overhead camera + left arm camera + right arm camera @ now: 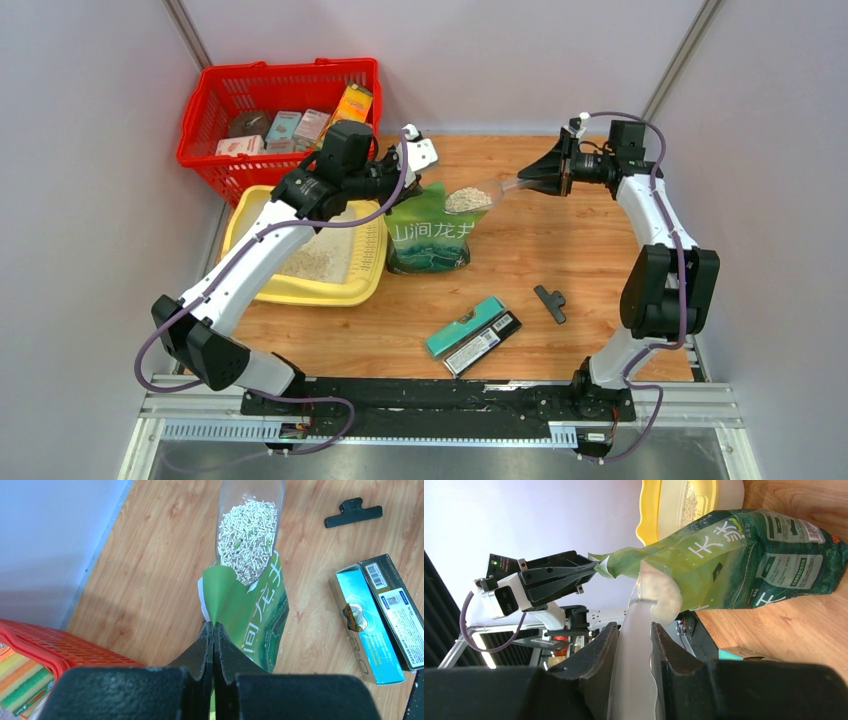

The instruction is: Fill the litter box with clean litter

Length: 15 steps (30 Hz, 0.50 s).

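Note:
The pale-yellow litter box (300,292) lies at the table's left with clean litter (318,258) covering part of its floor; the right wrist view shows its rim (651,510). A green bag (432,240) stands just to its right. My left gripper (213,625) is shut on the bag's top edge (220,587). My right gripper (634,627) is shut on the handle of a translucent scoop (636,645). The scoop's bowl (248,535) hovers over the bag's mouth, heaped with clean litter (467,198).
A red basket (275,110) with packets stands behind the litter box. A teal box (465,325) and a black box (485,343) lie near the front middle. A black clip (549,302) lies to their right.

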{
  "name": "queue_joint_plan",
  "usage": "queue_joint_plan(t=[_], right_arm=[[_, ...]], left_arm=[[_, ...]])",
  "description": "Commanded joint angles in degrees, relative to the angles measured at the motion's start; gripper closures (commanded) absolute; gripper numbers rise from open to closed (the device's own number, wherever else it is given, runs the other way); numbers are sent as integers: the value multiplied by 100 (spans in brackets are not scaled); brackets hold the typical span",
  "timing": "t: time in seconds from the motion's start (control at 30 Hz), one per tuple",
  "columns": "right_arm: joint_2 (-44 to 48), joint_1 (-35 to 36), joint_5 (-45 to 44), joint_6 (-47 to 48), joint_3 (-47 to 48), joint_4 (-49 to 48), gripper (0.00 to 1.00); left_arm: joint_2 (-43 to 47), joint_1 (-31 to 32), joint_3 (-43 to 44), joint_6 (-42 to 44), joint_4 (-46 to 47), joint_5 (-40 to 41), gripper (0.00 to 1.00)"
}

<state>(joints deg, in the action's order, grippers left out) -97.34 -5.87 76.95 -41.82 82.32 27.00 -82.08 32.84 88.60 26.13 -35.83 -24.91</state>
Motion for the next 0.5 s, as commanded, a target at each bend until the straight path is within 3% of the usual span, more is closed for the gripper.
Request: queue_joint_plan(t=[0.0, 0.47], right_arm=[[-127, -125, 197, 192, -155, -134, 100], [-92, -195, 848, 350, -15, -20, 100]], left_arm=[[140, -32, 474, 103, 173, 108, 100], [-97, -41, 580, 208, 120, 407, 100]])
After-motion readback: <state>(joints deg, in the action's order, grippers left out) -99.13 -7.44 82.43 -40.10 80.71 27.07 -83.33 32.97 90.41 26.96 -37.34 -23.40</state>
